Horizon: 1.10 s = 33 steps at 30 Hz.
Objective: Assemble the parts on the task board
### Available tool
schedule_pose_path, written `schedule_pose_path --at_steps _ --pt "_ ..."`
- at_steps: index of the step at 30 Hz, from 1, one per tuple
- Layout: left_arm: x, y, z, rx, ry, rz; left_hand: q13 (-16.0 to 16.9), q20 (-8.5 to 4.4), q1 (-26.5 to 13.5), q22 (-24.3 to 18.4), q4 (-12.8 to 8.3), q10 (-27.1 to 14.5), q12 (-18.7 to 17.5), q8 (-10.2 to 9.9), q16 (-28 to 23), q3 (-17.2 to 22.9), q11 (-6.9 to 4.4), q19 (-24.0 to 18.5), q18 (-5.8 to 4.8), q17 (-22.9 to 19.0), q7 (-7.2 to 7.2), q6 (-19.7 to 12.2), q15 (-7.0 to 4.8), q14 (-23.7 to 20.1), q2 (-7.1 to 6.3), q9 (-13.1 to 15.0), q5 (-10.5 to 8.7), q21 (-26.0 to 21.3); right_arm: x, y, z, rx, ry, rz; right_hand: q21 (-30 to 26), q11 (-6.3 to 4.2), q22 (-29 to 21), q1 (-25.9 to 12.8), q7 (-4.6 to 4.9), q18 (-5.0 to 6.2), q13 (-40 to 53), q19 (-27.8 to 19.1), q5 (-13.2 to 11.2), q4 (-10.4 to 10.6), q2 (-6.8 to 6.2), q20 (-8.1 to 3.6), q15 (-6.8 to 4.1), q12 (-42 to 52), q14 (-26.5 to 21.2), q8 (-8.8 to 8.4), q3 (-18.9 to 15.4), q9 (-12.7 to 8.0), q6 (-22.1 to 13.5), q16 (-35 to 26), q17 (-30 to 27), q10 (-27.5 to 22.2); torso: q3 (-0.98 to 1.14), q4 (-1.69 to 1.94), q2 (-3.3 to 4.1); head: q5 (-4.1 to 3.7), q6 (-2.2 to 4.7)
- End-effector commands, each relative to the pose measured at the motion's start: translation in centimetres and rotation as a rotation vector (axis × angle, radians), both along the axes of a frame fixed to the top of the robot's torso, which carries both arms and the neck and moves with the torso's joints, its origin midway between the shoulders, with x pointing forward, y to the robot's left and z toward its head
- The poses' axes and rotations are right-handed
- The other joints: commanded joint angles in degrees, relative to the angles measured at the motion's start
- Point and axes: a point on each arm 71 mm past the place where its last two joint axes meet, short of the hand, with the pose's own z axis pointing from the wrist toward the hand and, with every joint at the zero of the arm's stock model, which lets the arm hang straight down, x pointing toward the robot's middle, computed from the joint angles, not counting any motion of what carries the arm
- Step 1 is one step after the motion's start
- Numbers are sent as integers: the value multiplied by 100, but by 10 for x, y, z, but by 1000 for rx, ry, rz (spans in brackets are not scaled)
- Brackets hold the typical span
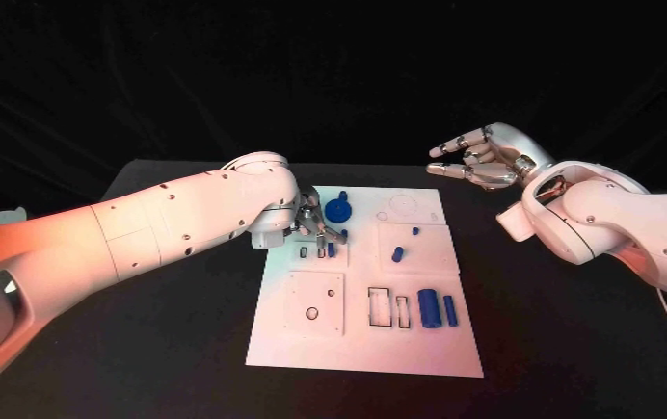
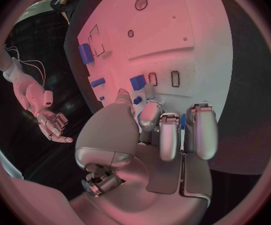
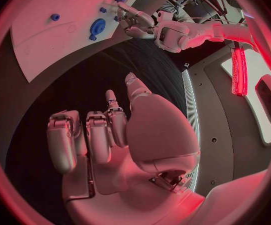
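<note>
Head view: left robot hand (image 1: 308, 225) is above the white board (image 1: 364, 342) near the blue disc (image 1: 339, 212), fingers curled around a small blue part (image 2: 137, 82), probably to seat it. Right robot hand (image 1: 480, 157) hovers beyond the board, holding nothing, fingers apart.

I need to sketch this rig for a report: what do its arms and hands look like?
Both arms are smooth, rounded white shells dotted with small dark screw holes. The left hand and right hand are silver metal, with segmented fingers and pale tips. Thin cables run along the right arm.
</note>
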Motion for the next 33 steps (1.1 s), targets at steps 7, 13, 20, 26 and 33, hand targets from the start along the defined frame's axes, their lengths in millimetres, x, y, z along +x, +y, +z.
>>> schedule_pose_path --at_steps 7,13,20,26,33 --pt "-2 -6 -2 24 25 -35 21 9 207 173 6 27 3 72 18 151 2 55 -77 1508 11 -76 -49 595 33 88 0 39 0 3 -1 -8 5 19 -27 -26 1293 15 8 -25 961 469 19 3 39 -9 -26 -18 576 -10 -37 3 12 -31 1427 139 -3 13 6 -1 -17" --pt "-3 -7 -3 26 29 -40 23 7 299 187 22 27 1 101 18 359 0 56 -79 1508 9 -112 -52 595 -21 165 18 43 0 3 -1 -8 6 20 -32 -26 1284 11 8 -23 958 463 28 8 45 -9 -26 -23 575 -10 -45 3 12 -35 1422 136 -1 19 4 3 -16" --pt "-4 -9 -3 28 33 -49 25 7 220 205 37 27 -5 120 18 773 -1 56 -81 1508 10 -144 -50 595 -195 264 16 47 1 4 -2 -7 7 21 -32 -26 1284 11 8 -23 958 463 28 8 45 -9 -26 -23 575 -10 -45 3 12 -35 1422 136 -3 23 9 1 -24" --pt "-3 -9 -3 26 29 -43 21 6 266 224 25 25 -12 123 18 999 -5 61 -83 1508 5 -154 -52 595 -183 308 18 54 2 4 -3 -7 9 21 -32 -26 1284 11 8 -23 958 463 28 8 45 -9 -26 -23 575 -10 -45 3 12 -35 1422 136 -5 31 15 0 -16" --pt "-3 -11 -3 23 29 -46 41 -11 673 230 -60 21 -11 87 18 1552 -28 55 -82 1508 -22 -208 -74 595 -119 354 24 51 2 5 -3 -7 10 24 -32 -26 1284 11 8 -23 958 463 28 8 45 -9 -26 -23 575 -10 -45 3 12 -35 1422 136 -10 31 20 1 -30"
